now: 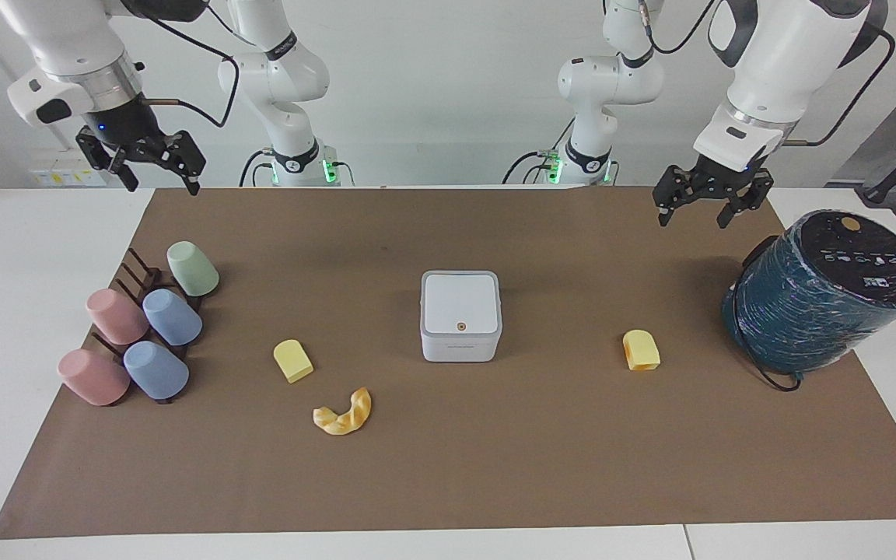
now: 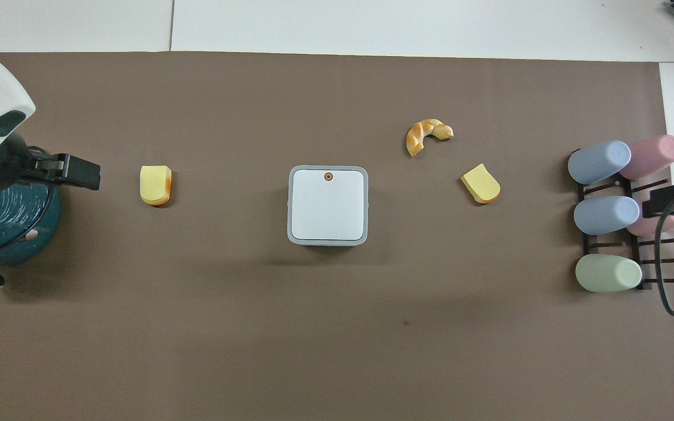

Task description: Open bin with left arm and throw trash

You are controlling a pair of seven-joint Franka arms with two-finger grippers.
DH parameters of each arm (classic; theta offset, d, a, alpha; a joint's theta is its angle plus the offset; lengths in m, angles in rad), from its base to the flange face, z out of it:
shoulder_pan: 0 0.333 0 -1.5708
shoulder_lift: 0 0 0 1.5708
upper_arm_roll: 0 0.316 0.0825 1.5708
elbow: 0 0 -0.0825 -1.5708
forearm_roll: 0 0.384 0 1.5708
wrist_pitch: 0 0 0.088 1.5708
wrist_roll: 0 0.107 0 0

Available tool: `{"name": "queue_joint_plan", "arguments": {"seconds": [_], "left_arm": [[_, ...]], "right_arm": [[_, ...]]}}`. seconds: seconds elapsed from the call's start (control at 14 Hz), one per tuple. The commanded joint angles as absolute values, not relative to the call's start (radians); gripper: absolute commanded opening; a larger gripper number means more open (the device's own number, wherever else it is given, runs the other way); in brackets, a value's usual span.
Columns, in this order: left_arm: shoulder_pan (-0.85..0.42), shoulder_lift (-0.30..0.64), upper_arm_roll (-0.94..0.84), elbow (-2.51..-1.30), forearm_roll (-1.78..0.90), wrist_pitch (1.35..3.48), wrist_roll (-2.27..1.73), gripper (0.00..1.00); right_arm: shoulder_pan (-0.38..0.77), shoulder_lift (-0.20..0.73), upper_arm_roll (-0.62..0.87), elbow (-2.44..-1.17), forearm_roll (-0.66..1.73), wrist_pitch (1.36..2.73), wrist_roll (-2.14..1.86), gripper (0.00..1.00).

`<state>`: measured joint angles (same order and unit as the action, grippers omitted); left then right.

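Below both raised, open, empty tools, left tool (image 1: 691,208) and right tool (image 1: 154,173), both views show the shut bin (image 1: 460,315), cups (image 1: 172,316) and a teal drum (image 1: 821,290).

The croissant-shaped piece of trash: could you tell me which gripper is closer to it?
Right. The right gripper hangs open above the cup rack's end of the mat, the croissant toward that end; the left gripper hangs open by the teal cylinder, past the bin.

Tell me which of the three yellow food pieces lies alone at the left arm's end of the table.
The pale yellow block beside the teal cylinder.
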<state>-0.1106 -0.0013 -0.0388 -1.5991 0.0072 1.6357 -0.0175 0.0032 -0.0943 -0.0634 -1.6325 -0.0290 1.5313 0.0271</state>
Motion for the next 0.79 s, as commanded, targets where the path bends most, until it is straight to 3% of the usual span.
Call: {"name": "queue_joint_plan", "arguments": {"seconds": [0.0,0.72], "left_arm": [[-0.104,-0.003,-0.043,-1.589,-0.008,1.621,-0.005,1.0],[-0.107,-0.002,-0.043,-1.588,-0.018,1.628,-0.005,1.0]], "right_arm": [[-0.002,-0.109,-0.06,-1.638,-0.018,1.517,0.025,1.0],[-0.002,-0.109,-0.06,-1.638,-0.018,1.517,0.025,1.0]]}}
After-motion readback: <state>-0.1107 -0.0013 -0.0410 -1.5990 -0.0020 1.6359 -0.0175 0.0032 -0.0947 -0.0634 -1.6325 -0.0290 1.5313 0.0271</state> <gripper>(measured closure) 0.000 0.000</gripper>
